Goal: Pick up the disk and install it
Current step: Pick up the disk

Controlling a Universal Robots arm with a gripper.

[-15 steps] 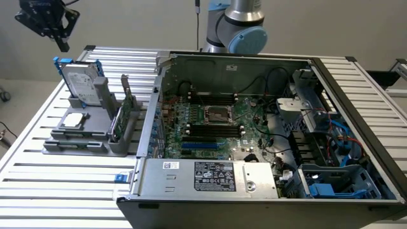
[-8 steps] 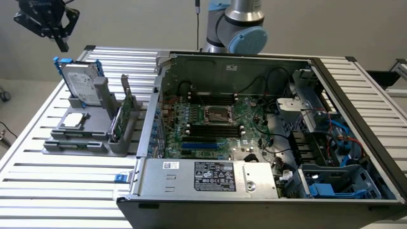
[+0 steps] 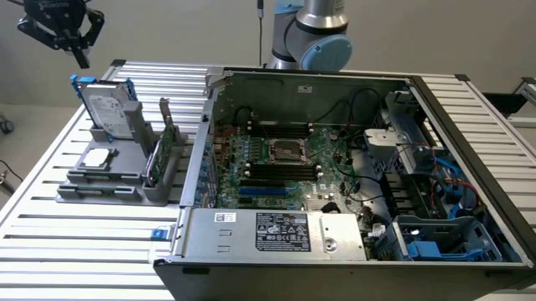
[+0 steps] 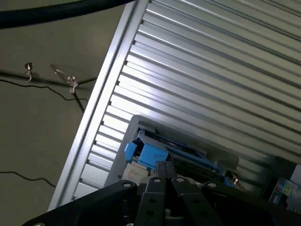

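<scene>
Our pincer (image 3: 81, 58), fingers pressed together on nothing, hangs just above the disk (image 3: 107, 108).

The disk stands on edge in the grey holder (image 3: 125, 185) on the slatted table (image 3: 75, 251), to the exterior view's left of the open computer case (image 3: 335, 282), and clear of our fingertips. We judge it a stiff, fairly heavy metal block, with smooth faces that could slip and insides that would not forgive a knock. Its upper part rises free of the holder, so we would grip there, pads flat on the two broad faces, rather than on the thin blue carrier frame (image 3: 78, 80).
</scene>
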